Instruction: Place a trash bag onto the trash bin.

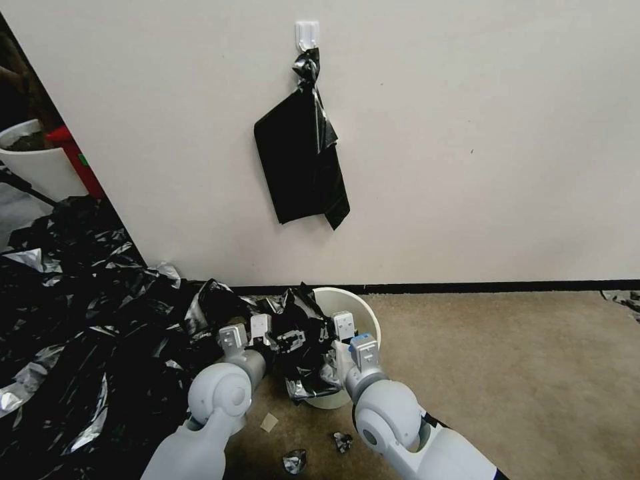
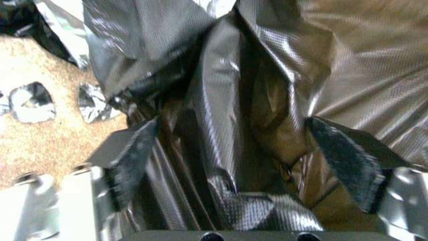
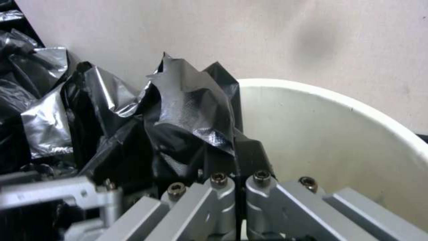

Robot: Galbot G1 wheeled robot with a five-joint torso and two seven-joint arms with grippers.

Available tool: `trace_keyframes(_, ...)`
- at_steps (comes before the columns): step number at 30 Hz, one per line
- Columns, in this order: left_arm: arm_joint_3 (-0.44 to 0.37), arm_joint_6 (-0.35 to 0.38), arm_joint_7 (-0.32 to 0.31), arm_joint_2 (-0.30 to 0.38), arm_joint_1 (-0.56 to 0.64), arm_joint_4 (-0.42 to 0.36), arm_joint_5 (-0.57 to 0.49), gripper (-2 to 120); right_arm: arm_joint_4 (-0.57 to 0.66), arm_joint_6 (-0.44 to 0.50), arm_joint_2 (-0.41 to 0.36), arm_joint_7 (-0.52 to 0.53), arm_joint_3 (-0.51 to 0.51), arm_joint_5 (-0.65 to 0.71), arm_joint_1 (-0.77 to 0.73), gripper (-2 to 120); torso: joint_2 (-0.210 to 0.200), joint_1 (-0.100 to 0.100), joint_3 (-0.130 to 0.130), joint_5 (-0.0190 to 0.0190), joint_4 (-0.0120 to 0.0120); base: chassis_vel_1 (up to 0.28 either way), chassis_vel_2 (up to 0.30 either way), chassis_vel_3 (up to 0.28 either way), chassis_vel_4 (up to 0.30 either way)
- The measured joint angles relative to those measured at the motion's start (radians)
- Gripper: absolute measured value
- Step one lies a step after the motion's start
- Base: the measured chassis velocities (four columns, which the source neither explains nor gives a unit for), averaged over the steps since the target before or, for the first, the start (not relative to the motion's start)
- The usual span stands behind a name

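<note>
The cream-white trash bin (image 1: 355,309) stands on the carpet against the wall. The glossy black trash bag (image 1: 299,333) is bunched over its left rim and hangs down its front. My right gripper (image 1: 353,335) sits at the bin's near rim, shut on a fold of the trash bag (image 3: 192,113), with the bin's bare inside wall (image 3: 321,140) beside it. My left gripper (image 1: 245,331) is just left of the bin. In its wrist view, the left gripper (image 2: 236,157) is open, its dark pads (image 2: 133,157) wide apart with loose trash bag (image 2: 232,110) film running between them.
A flat black bundle (image 1: 300,160) hangs from a white hook (image 1: 307,33) on the wall above the bin. A wide heap of black plastic (image 1: 73,320) covers the floor at the left, with a white tub (image 1: 33,160) behind it. Small scraps (image 1: 294,460) lie nearby. Open carpet (image 1: 520,373) lies to the right.
</note>
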Motion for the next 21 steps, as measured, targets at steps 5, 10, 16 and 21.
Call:
trace_keyframes(5,0.005,0.018,-0.023,-0.002,0.001,0.002,0.000,65,-0.004,0.004,0.005,0.006,0.001,-0.006,0.000,0,0.000,0.000,0.000,0.0000,0.0000,0.000,0.000,0.000,0.000)
trace_keyframes(10,0.002,0.029,-0.035,-0.003,0.012,-0.002,-0.001,42,-0.016,0.007,0.009,0.039,0.001,-0.019,0.003,0,0.000,0.000,0.000,0.0001,0.0000,0.000,0.000,0.000,0.000)
trace_keyframes(16,-0.006,0.039,-0.029,-0.001,0.028,-0.005,0.001,19,-0.030,0.026,0.004,0.048,0.004,-0.019,0.011,0,0.000,0.000,0.000,0.0003,0.0002,0.000,0.000,0.000,0.000)
trace_keyframes(21,-0.012,0.025,0.018,0.008,0.044,-0.010,0.044,5,-0.034,0.055,-0.009,0.046,0.014,-0.023,0.017,0,0.000,0.000,0.000,0.0003,0.0001,0.000,0.000,0.000,0.000)
